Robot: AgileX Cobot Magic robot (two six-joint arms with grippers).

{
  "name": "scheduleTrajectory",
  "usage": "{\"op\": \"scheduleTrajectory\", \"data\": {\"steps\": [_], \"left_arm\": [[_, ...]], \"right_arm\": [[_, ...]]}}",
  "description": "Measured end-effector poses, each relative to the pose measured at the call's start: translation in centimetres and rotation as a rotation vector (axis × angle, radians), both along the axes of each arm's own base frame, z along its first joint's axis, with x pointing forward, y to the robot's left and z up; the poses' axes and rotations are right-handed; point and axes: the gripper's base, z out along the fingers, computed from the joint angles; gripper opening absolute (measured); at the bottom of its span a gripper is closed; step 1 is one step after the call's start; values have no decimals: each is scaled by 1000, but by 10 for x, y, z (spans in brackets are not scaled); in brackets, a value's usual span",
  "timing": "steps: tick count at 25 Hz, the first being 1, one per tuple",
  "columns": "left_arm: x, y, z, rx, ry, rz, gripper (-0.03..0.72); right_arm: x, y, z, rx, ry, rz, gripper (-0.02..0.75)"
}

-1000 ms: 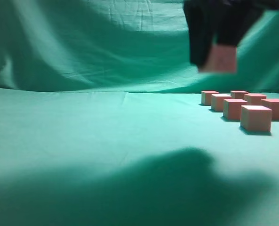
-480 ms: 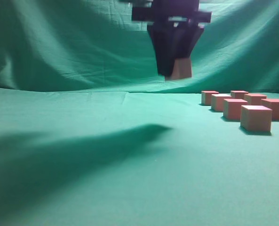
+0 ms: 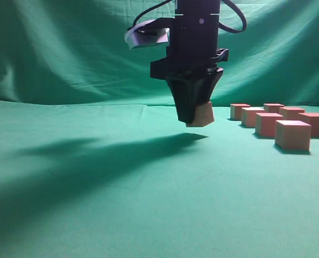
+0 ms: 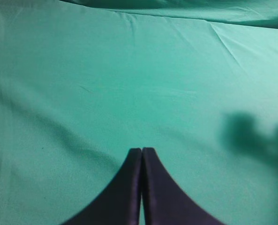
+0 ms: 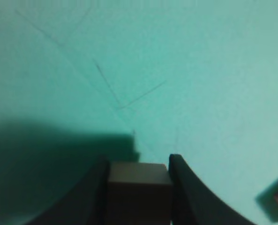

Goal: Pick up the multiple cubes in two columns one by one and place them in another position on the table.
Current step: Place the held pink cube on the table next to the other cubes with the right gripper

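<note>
A smooth, plain green table (image 3: 94, 215) fills the scene, crossed by darker green shadows, and behind it hangs a deeper green cloth backdrop (image 3: 68, 54) with no pattern beyond its soft folds. A black gripper (image 3: 194, 115) holds one tan-brown cube (image 3: 203, 115), with a pale grey piece (image 3: 146, 35) and black cables (image 3: 234, 16) higher on the arm, and in the right wrist view the held cube looks dark brown. The other cubes (image 3: 280, 124) are reddish-pink with lighter pinkish tops, all plain-faced, while the other black gripper (image 4: 142, 187) shows against the green cloth.
</note>
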Motion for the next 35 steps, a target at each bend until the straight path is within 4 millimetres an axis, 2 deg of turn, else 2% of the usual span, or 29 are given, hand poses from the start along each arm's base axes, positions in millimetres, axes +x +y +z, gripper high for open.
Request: {"op": "scheduleTrajectory", "data": {"steps": [5, 11, 19, 30, 31, 35], "left_arm": [[0, 0, 0, 0, 0, 0, 0], [0, 0, 0, 0, 0, 0, 0], [0, 0, 0, 0, 0, 0, 0], [0, 0, 0, 0, 0, 0, 0], [0, 0, 0, 0, 0, 0, 0], [0, 0, 0, 0, 0, 0, 0]], "right_arm": [[7, -1, -5, 25, -29, -32, 274], [18, -13, -12, 39, -27, -109, 274], [18, -8, -12, 100, -22, -127, 274], [19, -6, -13, 93, -3, -138, 274], [19, -6, -12, 83, 11, -142, 367], [24, -4, 10, 78, 17, -161, 532]]}}
